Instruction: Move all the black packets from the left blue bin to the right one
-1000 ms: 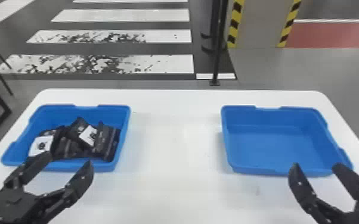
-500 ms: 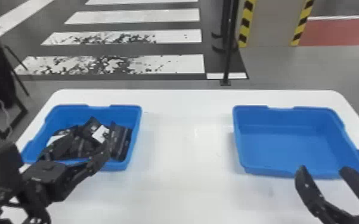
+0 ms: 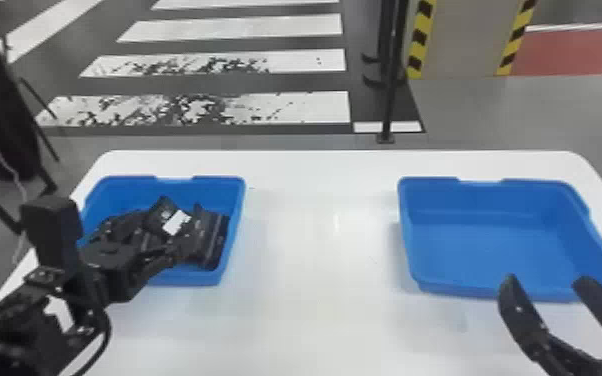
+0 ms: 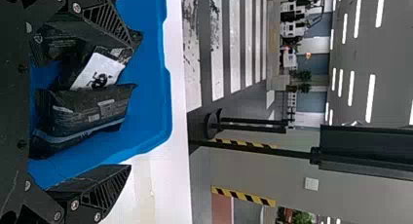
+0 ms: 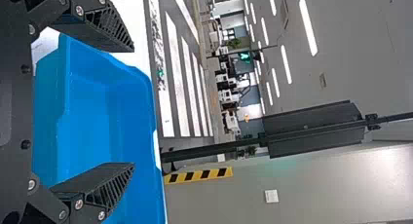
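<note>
In the head view my left gripper (image 3: 160,237) is over the left blue bin (image 3: 235,225), low above the black packets (image 3: 209,235) heaped there, one bearing a white label. In the left wrist view the left gripper (image 4: 130,104) is spread open, with a dark packet (image 4: 90,112) and a white-labelled packet (image 4: 100,70) in view between its fingers. My right gripper (image 3: 547,280) stands open and idle by the near edge of the right blue bin (image 3: 495,245), which holds nothing; the right gripper (image 5: 134,107) also shows open in the right wrist view.
Both bins stand on a white table (image 3: 325,240), with a stretch of tabletop between them. A black pole (image 3: 390,90) rises from the floor behind the table. A dark stand with a cable is off the table's left side.
My left arm has come forward and its gripper has moved in over the packets. The head view has shifted slightly toward the left. The right gripper looks unchanged.
</note>
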Available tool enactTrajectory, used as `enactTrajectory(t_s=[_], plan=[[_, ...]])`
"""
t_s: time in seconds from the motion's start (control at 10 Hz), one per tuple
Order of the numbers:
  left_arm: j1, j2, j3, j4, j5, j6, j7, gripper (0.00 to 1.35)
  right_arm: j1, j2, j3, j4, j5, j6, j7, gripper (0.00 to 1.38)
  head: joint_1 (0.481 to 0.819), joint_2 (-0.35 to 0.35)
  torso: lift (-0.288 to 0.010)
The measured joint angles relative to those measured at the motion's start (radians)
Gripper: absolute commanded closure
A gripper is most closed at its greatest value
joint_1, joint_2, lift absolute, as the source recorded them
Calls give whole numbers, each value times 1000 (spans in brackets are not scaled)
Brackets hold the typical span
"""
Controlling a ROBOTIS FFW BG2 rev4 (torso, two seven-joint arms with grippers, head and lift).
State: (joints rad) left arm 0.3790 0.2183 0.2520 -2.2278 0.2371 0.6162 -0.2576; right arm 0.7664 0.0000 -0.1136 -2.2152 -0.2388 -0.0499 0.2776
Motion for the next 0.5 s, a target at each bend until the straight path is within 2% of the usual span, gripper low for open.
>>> enactTrajectory(t_s=[0.5], plan=[[-133,24,-31,108,-35,168,-7,197,-11,0,4,17,-17,1,6,205,695,118,-185]])
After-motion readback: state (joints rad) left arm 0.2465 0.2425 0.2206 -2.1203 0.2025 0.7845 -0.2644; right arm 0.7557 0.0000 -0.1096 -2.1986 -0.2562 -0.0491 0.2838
